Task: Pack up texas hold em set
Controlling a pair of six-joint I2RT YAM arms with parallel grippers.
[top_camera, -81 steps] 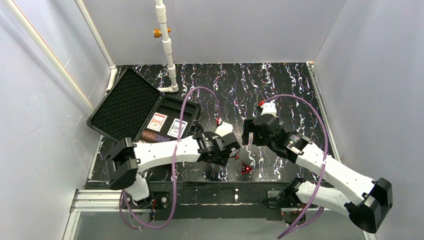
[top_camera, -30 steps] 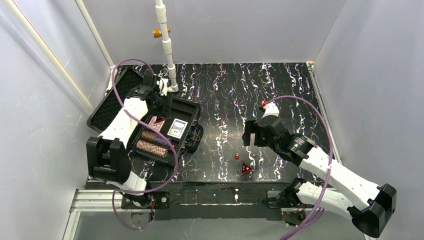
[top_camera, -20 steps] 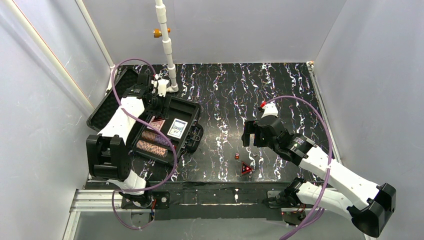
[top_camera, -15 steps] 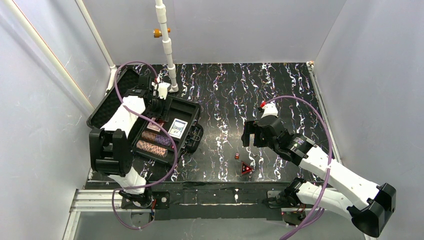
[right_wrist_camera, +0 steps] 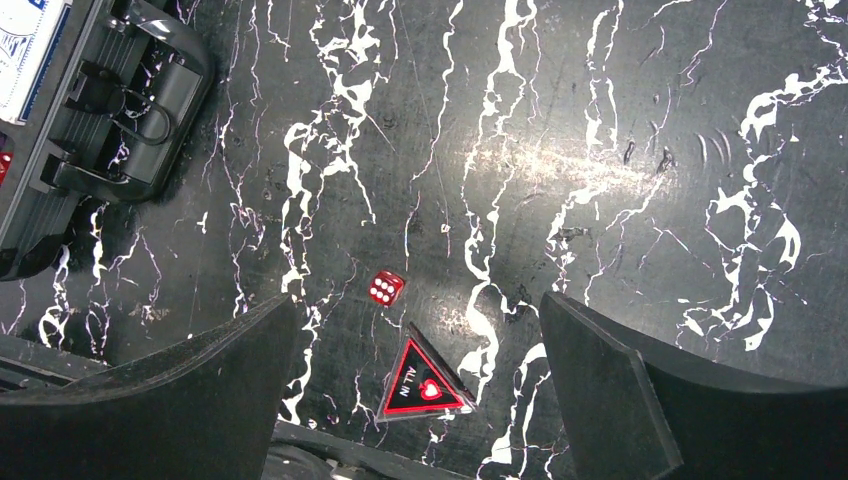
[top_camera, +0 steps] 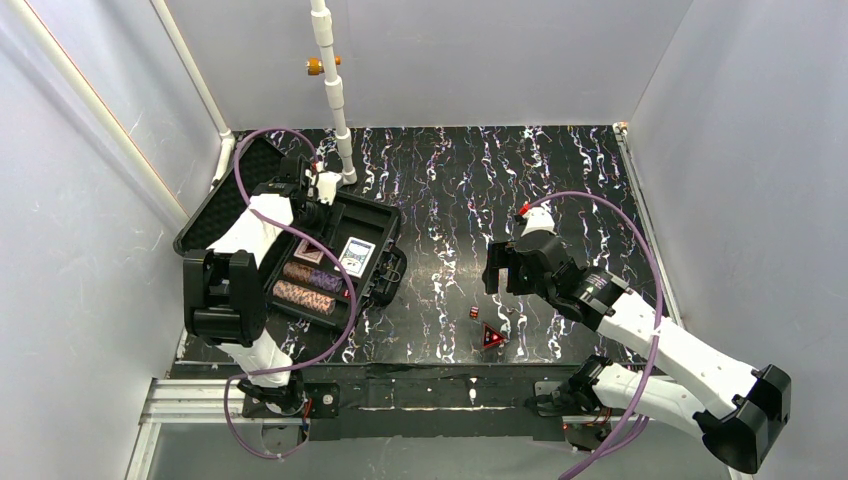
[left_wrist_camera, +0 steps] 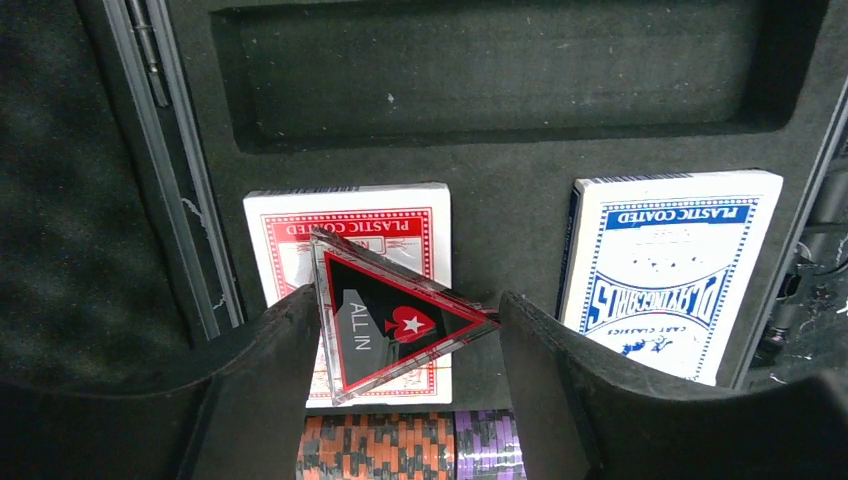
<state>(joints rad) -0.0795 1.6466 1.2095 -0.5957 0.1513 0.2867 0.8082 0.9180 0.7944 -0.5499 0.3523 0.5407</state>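
Note:
The black case [top_camera: 378, 218] lies open at the left, its foam-lined lid [top_camera: 225, 215] tipped back. It holds a red deck [left_wrist_camera: 345, 225], a blue deck [left_wrist_camera: 665, 270] and chip stacks [left_wrist_camera: 400, 445]. My left gripper [left_wrist_camera: 400, 345] is over the red deck, letting go of a red "ALL IN" triangle [left_wrist_camera: 395, 325] tilted between its fingers. My right gripper [right_wrist_camera: 415, 390] is open above the table. Below it lie a second red triangle [right_wrist_camera: 425, 385] and a tiny red die [right_wrist_camera: 386, 287], apart from each other. In the top view they lie at the front middle, the triangle [top_camera: 492, 337] and the die [top_camera: 474, 312].
A long empty foam slot [left_wrist_camera: 500, 60] runs along the case's far side. The case handle [right_wrist_camera: 130, 90] juts toward the table's middle. A white pipe [top_camera: 335, 90] stands at the back left beside the case. Grey walls close in three sides.
My left arm swung from the table's middle to the case with the triangle and now hovers over the red deck. My right gripper has stayed almost still.

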